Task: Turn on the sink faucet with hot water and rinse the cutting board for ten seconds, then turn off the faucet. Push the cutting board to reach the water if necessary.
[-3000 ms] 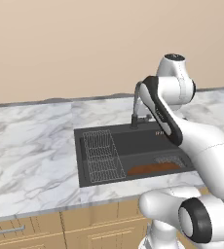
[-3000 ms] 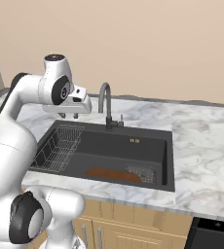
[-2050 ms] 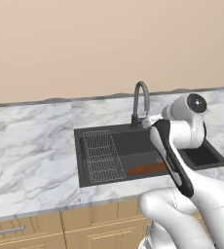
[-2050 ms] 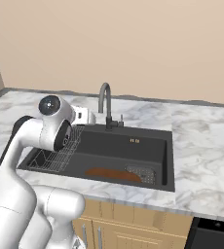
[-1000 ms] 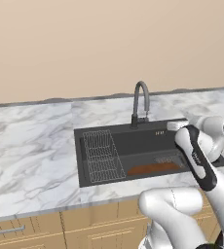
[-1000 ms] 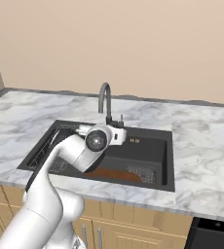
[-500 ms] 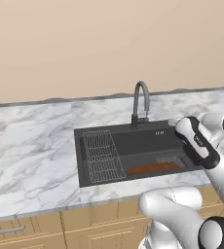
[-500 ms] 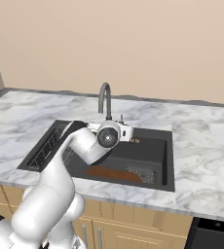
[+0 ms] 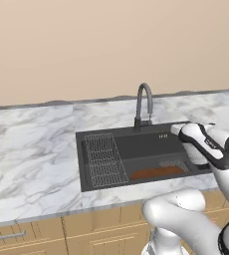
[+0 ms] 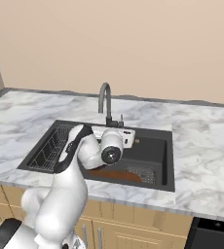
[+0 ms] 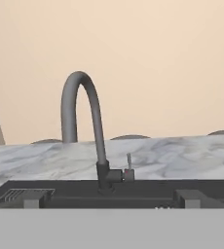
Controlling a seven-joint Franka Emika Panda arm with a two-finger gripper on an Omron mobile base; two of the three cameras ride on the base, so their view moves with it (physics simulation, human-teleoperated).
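Left base view, sink: the large matte black rectangular basin point(image 9: 136, 149) is set into the white-grey marbled surface point(image 9: 32, 154).
Left base view, faucet: the slim dark grey gooseneck tap point(image 9: 143, 105) rises at the basin's back rim, its arched spout curving over the basin.
Left base view, board: the flat reddish-brown wooden cutting board point(image 9: 156, 172) lies on the basin floor along the front wall, right of centre, well apart from the tap.
Left base view, rack: a grey wire grid rack point(image 9: 104, 159) fills the basin's left part; a grey mesh drain strainer point(image 9: 172, 163) sits just behind the board's right end.
Left base view, arm: the white arm bends over the basin's right edge; its hand reaches towards the tap's right side.

Right base view, sink: the basin point(image 10: 153, 146) and tap point(image 10: 106, 104) show from the other side; the board point(image 10: 115, 174) is partly hidden behind the arm, beside the strainer point(image 10: 140, 173).
Right base view, rack: the wire rack point(image 10: 50, 150) lies at the basin's left end.
Right base view, pincer: the pincer point(image 10: 129, 137) sits low in front of the tap's base; I cannot tell how wide its jaws stand.

Hand view, faucet: the tap point(image 11: 87, 126) stands straight ahead, with a small silver side lever point(image 11: 129, 169) upright on the right of its dark base.
Hand view, surroundings: marbled surface point(image 11: 182, 155) runs behind it.
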